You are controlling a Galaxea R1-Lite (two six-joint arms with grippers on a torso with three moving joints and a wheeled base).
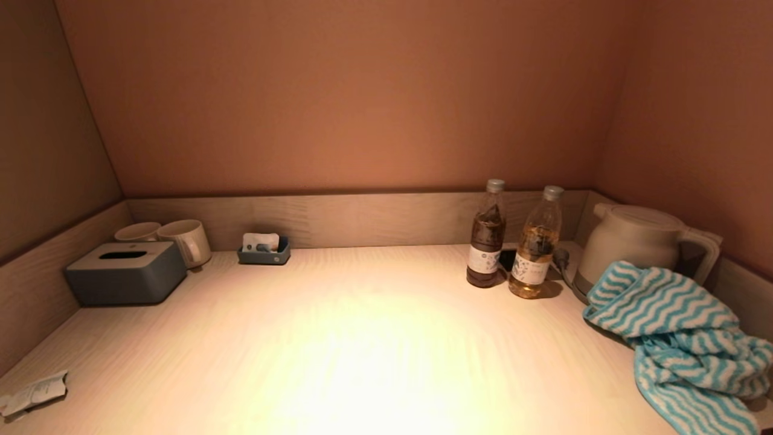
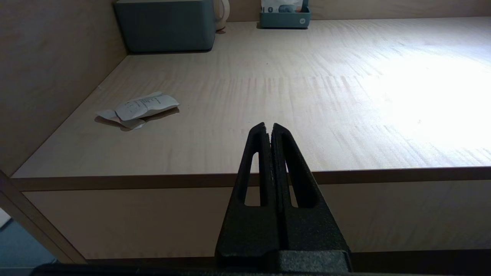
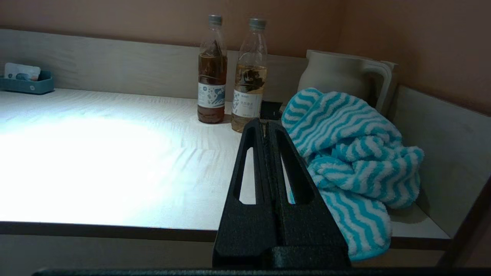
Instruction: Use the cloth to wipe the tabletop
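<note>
A teal and white striped cloth (image 1: 682, 338) lies bunched at the tabletop's right front corner, part of it hanging over the front edge; it also shows in the right wrist view (image 3: 353, 153). The light wooden tabletop (image 1: 362, 338) fills the alcove. My right gripper (image 3: 266, 123) is shut and empty, held in front of the table's edge just left of the cloth. My left gripper (image 2: 267, 126) is shut and empty, in front of the table's front edge at the left. Neither gripper shows in the head view.
Two bottles (image 1: 486, 235) (image 1: 536, 244) and a white kettle (image 1: 640, 241) stand at the back right. A grey tissue box (image 1: 125, 272), two mugs (image 1: 184, 240) and a small blue tray (image 1: 264, 251) stand at the back left. A crumpled paper (image 1: 33, 393) lies at the front left.
</note>
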